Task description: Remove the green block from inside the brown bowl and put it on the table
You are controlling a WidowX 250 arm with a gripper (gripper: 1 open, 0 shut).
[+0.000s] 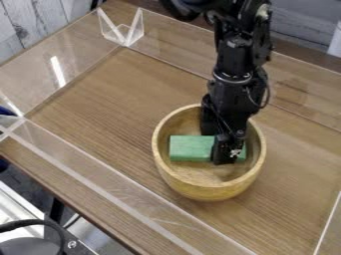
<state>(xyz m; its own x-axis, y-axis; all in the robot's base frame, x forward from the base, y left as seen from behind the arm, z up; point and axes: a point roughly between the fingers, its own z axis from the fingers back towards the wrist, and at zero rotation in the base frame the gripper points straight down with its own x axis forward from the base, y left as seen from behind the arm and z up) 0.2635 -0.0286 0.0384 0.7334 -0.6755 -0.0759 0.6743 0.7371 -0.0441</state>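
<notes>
The brown bowl (200,185) stands on the table (120,100) toward the near right. Inside it lies the green block (190,149), resting flat across the bowl's middle. My black gripper (221,145) reaches down into the bowl from above, its fingers at the block's right end. The jaws stand open, and the block's right edge is partly hidden behind the fingers. Whether the fingers touch the block cannot be told.
Low clear acrylic walls (80,149) edge the tabletop on the near left and far sides. A small clear V-shaped bracket (123,30) sits at the far left corner. The arm (240,50) rises from the bowl toward the top right.
</notes>
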